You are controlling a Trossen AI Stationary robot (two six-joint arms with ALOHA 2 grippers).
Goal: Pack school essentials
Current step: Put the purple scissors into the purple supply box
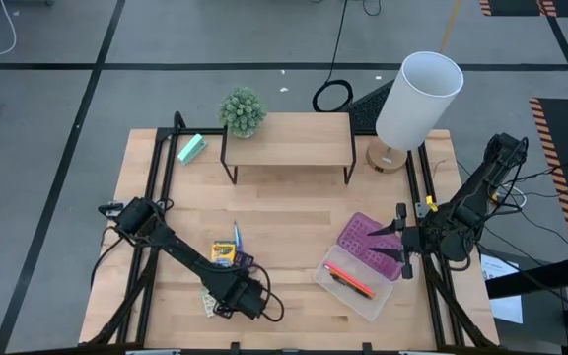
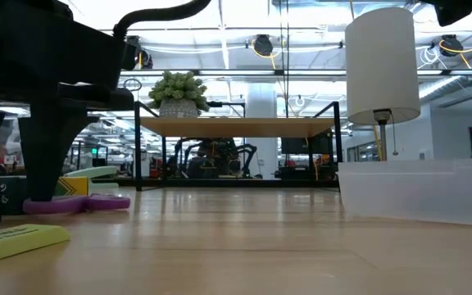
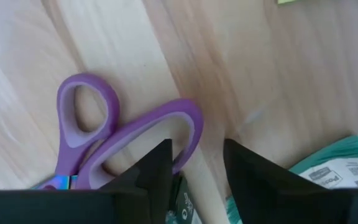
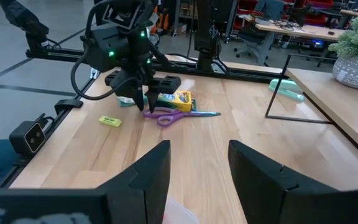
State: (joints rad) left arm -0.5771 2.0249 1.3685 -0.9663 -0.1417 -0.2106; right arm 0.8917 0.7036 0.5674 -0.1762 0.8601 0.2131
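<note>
The left gripper, fingers apart, hangs directly over the purple-handled scissors at the table's near-left, beside the crayon box. Scissor handles point toward the gripper, blades away. The right gripper, also apart, waits well right.

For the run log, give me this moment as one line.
left gripper: open, over purple-handled scissors | right gripper: open, at clear box

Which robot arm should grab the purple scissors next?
The left one, probably. Its tool hangs open right over the purple scissors, while the right tool waits open far across the table beside the clear box.
</note>
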